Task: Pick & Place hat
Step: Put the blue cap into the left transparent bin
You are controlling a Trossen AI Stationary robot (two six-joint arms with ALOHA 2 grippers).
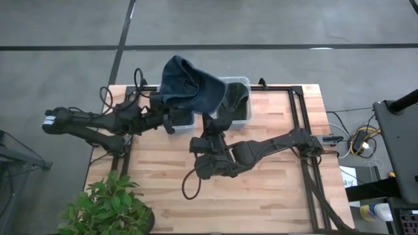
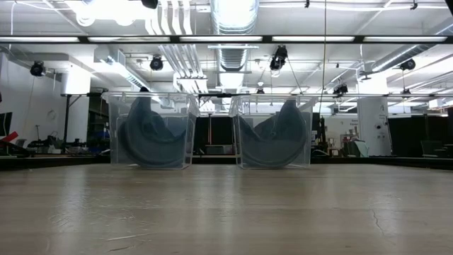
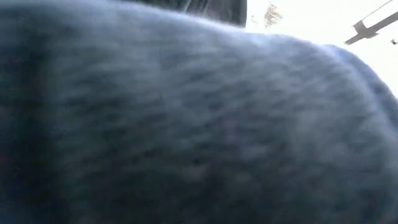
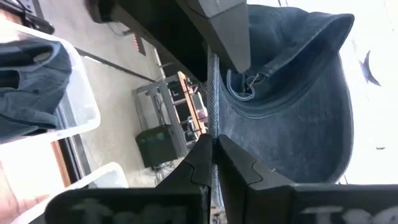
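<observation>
The hat (image 1: 189,88), a dark blue denim one, is held up in the air above the far edge of the tabletop (image 1: 261,196), over the two clear bins. In the high view it is spread out sideways, its long axis running roughly along the far edge, with one end over the left bin (image 1: 181,121) and the other reaching the right bin (image 1: 236,104). In the right wrist view the hollow inside of the hat (image 4: 292,93) is turned toward the camera, and an edge of the cloth is clamped between the closed fingers of the right pincer (image 4: 216,144). The left wrist view is filled by blue cloth (image 3: 199,124), so it cannot be told whether the left pincer is open or closed; the left arm (image 1: 98,123) is stretched in from the left side toward the hat.

Below the pincers, each bin is seen in the low view to hold blue cloth already: the left bin (image 2: 150,131) and the right bin (image 2: 272,132) stand apart, with a gap between them. The near part of the tabletop, on the near side of the right pincer, lies open. A potted plant (image 1: 108,205) stands at the near left corner, well apart from the hat.
</observation>
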